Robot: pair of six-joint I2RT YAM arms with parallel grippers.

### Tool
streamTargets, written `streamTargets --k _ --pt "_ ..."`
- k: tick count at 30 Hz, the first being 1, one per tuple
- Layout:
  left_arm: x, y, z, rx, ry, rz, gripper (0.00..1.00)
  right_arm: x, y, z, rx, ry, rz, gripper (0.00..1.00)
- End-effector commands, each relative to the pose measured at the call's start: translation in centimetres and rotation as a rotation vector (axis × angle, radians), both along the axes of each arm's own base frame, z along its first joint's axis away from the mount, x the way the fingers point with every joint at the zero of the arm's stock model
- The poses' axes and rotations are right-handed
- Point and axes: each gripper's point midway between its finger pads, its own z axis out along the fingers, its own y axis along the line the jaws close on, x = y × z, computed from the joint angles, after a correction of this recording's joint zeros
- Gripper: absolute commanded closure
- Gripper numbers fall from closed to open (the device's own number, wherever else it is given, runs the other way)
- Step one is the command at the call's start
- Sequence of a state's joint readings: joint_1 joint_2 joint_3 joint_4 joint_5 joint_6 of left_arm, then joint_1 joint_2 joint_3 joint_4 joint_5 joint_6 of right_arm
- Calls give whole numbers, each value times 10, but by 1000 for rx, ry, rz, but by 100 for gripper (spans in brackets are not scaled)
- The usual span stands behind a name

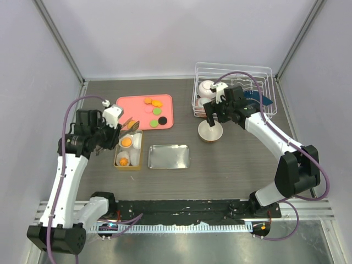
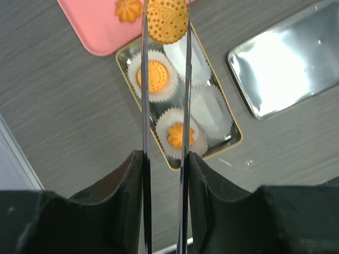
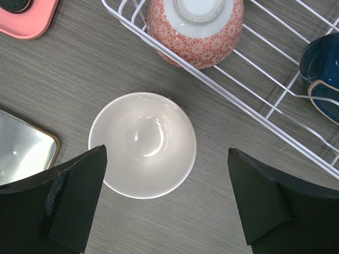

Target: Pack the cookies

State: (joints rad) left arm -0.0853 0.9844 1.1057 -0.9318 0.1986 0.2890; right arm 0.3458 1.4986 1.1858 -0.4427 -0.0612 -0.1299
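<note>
Orange cookies (image 2: 157, 76) sit in two of four cups (image 2: 212, 108).

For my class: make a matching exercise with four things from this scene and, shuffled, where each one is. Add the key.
1. tongs
2. white bowl
3. red bowl
4. black cookie

A. in the wire rack
B. on the pink tray
C. in the left gripper, pinching an orange cookie
D. on the table, under the open right gripper

Pairs: 1-C, 2-D, 3-A, 4-B
</note>
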Motion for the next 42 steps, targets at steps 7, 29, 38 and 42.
streamTargets --k 7,29,38,42 --pt "-72 6 -24 42 148 -49 79 9 9 23 18 -65 20 0" --pt "-83 3 -49 56 246 -133 78 9 10 22 15 -61 23 0" --pt "-82 -2 -48 39 244 -166 76 9 9 21 9 -60 20 0" --pt "-82 -3 -48 40 243 -173 75 10 8 20 7 -59 19 0"
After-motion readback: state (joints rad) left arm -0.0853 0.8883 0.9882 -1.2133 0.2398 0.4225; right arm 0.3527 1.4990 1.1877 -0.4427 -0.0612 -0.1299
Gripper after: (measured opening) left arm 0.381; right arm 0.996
